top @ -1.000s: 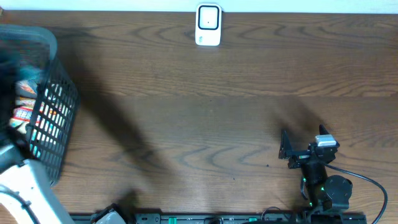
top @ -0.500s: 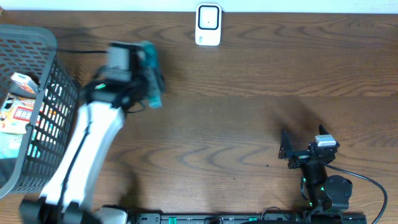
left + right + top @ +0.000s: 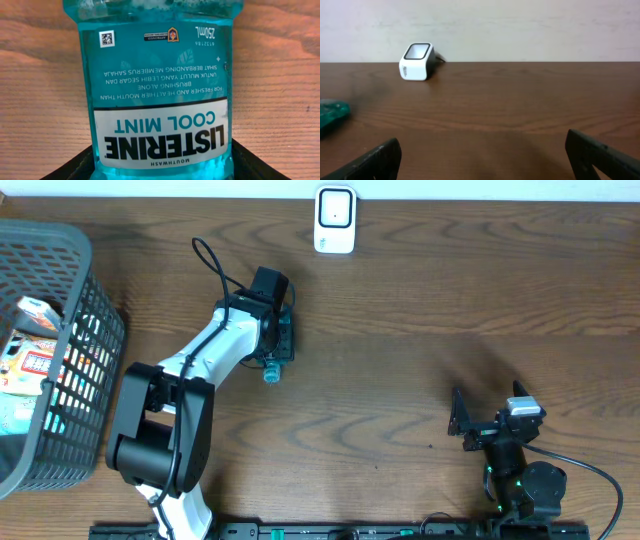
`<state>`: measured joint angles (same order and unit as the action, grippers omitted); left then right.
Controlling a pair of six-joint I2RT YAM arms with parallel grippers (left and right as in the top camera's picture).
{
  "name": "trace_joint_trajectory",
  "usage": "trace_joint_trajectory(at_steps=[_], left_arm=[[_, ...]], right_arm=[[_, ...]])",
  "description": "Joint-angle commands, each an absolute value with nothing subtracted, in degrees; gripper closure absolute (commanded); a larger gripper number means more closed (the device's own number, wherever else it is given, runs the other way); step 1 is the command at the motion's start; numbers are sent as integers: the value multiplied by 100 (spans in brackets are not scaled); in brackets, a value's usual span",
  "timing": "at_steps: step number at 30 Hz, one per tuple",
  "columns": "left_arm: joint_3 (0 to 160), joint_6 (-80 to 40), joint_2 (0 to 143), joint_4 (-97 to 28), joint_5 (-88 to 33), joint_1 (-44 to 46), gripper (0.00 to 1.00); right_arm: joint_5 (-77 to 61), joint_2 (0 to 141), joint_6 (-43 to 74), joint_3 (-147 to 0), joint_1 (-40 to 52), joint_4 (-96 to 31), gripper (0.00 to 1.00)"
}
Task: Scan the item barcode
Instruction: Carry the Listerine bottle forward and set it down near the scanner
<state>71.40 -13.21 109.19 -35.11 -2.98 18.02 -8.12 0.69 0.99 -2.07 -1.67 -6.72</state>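
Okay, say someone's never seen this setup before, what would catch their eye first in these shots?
The teal Listerine bottle fills the left wrist view, label upside down, clamped in the left gripper left of centre in the overhead view. Next come the white scanner at the top middle of that view and the grey basket of packaged goods at its left side.

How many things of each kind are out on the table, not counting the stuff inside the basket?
Mouthwash bottle: 1
Scanner: 1
Basket: 1
Robot arms: 2, one with the left gripper holding the bottle, one with the right gripper open
Total: 5
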Motion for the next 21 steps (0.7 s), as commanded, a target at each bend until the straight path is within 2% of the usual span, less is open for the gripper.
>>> trace_joint_trajectory(at_steps=[1, 2, 3, 4, 14, 21], left_arm=[[7240, -1227, 10794, -3494, -189, 1798, 31], [7240, -1232, 10777, -3514, -189, 1798, 14], [7242, -1229, 10731, -3540, -189, 1798, 5], [7253, -1229, 10659, -3566, -187, 1793, 2], [8073, -1227, 8477, -3870, -163, 1199, 2], [8405, -1278, 6963, -3951, 1046, -176, 2]], right_arm=[[-805, 38, 56, -176, -141, -672, 1], [-805, 38, 56, -176, -141, -672, 1], [-805, 38, 56, -176, -141, -672, 1], [-805, 38, 56, -176, -141, -674, 1], [-805, 38, 56, -176, -141, -672, 1], [-805, 38, 56, -176, -141, -672, 1]])
